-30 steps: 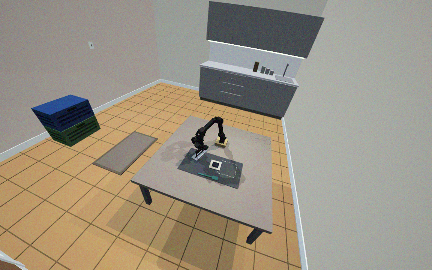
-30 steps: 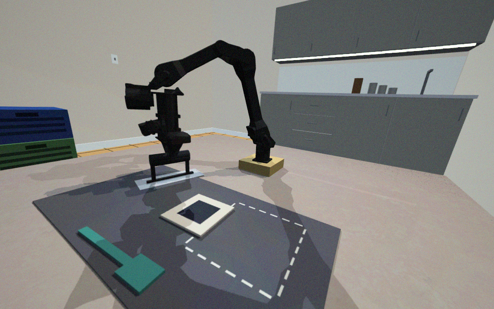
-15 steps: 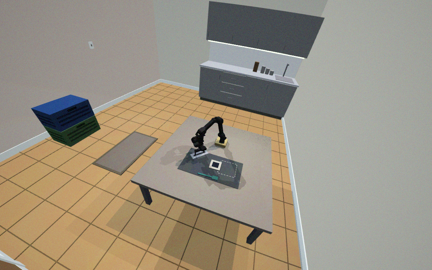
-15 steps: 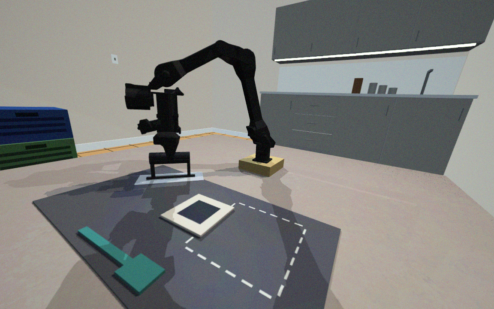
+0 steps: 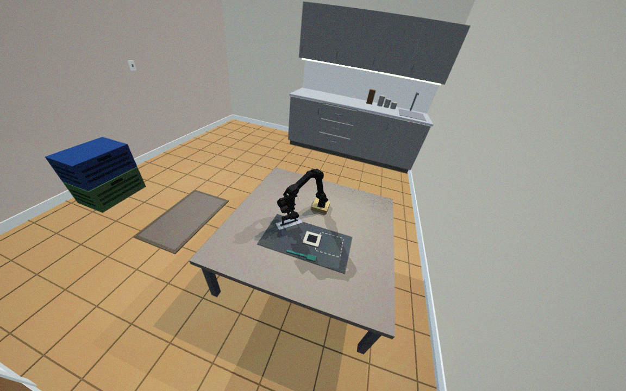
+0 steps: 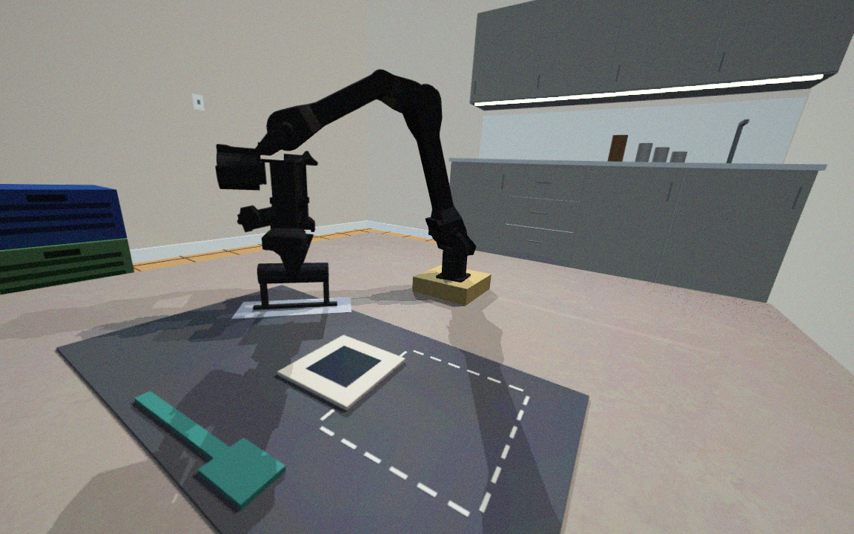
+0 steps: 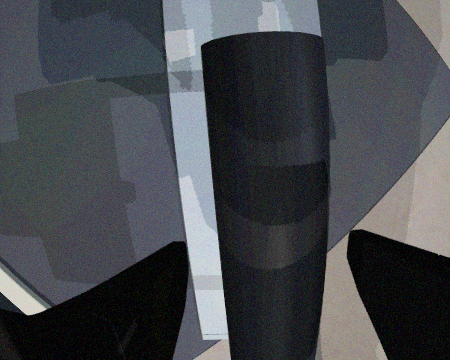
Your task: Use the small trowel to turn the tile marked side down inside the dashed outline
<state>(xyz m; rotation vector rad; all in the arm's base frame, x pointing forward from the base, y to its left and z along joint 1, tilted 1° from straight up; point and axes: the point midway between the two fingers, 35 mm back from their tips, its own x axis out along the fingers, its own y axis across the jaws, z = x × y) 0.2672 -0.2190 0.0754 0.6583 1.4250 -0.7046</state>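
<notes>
Yonder, blue crate (image 5: 101,166) (image 6: 41,219) atop green crate (image 5: 116,193) (image 6: 52,267).

Our matte-black arm (image 5: 303,183) (image 6: 351,94)

We see rounded joints, slim links and dark, tapering fingers; finer markings seem lost in shadow.

One table (image 5: 354,301) (image 6: 669,398) (image 7: 435,200), two hand tools, one tile (image 5: 312,238) (image 6: 344,366) (image 7: 15,292).
At the table: one black-handled trowel (image 5: 281,226) (image 6: 242,311) (image 7: 187,150), one teal spatula (image 5: 310,257) (image 6: 242,470), one mat (image 5: 276,238) (image 6: 403,425) (image 7: 380,150). Beside it: two stacked crates (image 5: 89,160) (image 6: 38,216), one rug (image 5: 182,221). Beyond it: three grey canisters (image 5: 387,102) (image 6: 660,154), one faucet (image 5: 413,101) (image 6: 736,142).
</notes>
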